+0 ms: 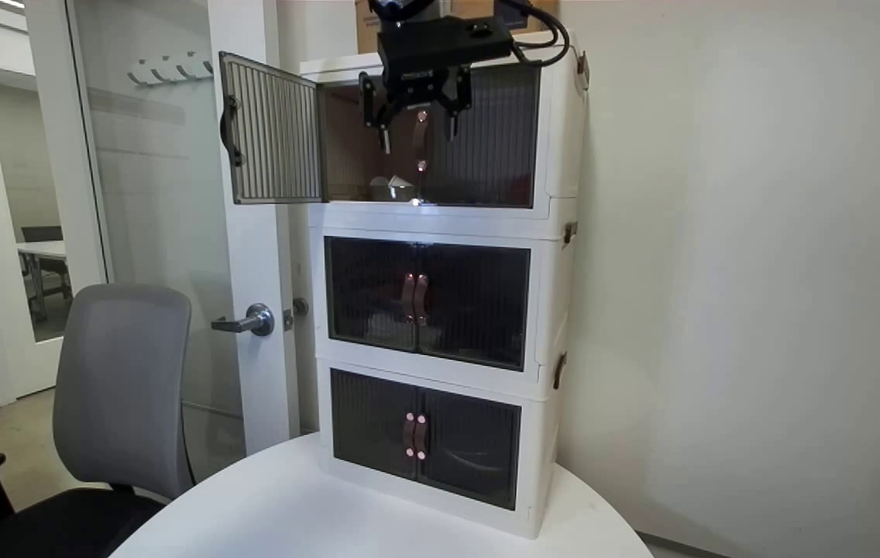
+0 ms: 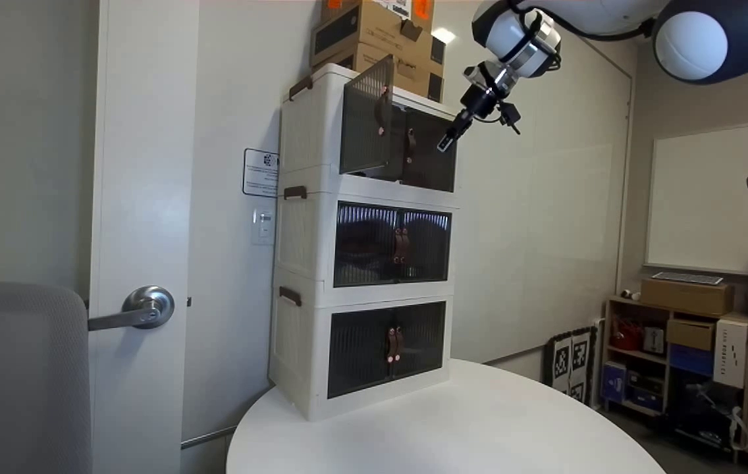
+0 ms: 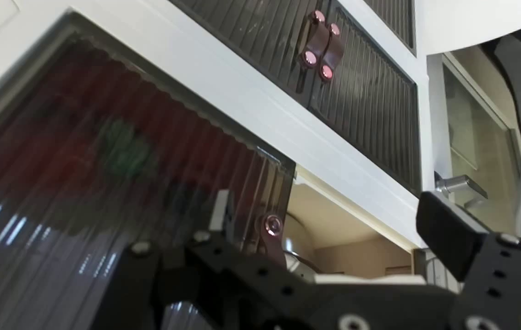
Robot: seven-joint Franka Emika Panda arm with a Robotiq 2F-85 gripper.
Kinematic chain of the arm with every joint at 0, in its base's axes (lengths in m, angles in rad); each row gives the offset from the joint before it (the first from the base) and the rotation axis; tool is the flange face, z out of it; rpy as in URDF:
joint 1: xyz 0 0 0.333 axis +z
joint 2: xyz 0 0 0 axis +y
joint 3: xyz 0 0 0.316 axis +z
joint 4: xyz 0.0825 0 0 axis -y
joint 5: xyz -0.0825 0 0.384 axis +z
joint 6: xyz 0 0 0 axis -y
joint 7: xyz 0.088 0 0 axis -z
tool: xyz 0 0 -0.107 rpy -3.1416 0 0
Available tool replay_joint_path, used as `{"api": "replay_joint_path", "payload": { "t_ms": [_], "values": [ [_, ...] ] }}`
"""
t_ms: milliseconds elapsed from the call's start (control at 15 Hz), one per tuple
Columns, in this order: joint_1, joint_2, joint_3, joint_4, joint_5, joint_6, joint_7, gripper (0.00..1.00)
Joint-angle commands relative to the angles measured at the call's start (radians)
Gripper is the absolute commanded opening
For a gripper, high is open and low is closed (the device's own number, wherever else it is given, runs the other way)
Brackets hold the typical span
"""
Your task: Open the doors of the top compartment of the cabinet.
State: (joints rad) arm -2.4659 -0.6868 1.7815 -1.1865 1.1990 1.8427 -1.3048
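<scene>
Doors (image 1: 277, 132) of the top compartment (image 1: 440, 218) — judged half done, one of the two open. The panel (image 2: 366, 122) nearer the office chair (image 1: 122, 380) is swung well out in both exterior views, so that side of the tier stands open. The opposite panel (image 1: 490, 147) sits shut, flush with the front as far as can be told. Left: pull that one out too. Its handle (image 1: 421, 141) is probably the next target, though the free edge beside the opening might serve as well.

Gripper (image 1: 419, 134) is in front of the tier, spread wide (wrist view agrees), nothing pinched; in an exterior view the shut panel's handle shows between its tips, no contact visible.

Looks: both panels rectangular, dark, smoked, ribbed, see-through, thin dark border, brown strap handle on coppery studs. Swung one reads paler, light coming through. Behind the shut one, wrist view gives red and green shapes (image 3: 125, 149) — too blurred to name. Brownish interior; a small shiny-and-white item (image 1: 401, 187) sits on the compartment floor, kind unclear.

Location: topmost of three tiers in the white cabinet (image 1: 440, 375), upright on the round table (image 1: 316, 504), cardboard boxes (image 2: 380, 29) stacked on top. Doors of the two lower tiers (image 1: 475, 302) all look shut, and the task doesn't ask for them.
</scene>
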Motion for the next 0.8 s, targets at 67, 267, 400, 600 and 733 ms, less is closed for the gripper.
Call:
{"api": "replay_joint_path", "payload": {
  "t_ms": [67,267,400,600,733],
  "values": [
    [0.000,-0.014,-0.032,-0.048,0.208,-0.039,-0.193,1.00],
    [0.000,-0.036,-0.056,-0.064,0.305,-0.068,-0.220,1.00],
    [0.000,-0.053,-0.073,-0.071,0.353,-0.083,-0.216,1.00],
    [0.001,-0.075,-0.086,-0.081,0.419,-0.089,-0.218,1.00],
    [0.001,-0.092,-0.092,-0.089,0.462,-0.087,-0.216,1.00]
  ]
}}
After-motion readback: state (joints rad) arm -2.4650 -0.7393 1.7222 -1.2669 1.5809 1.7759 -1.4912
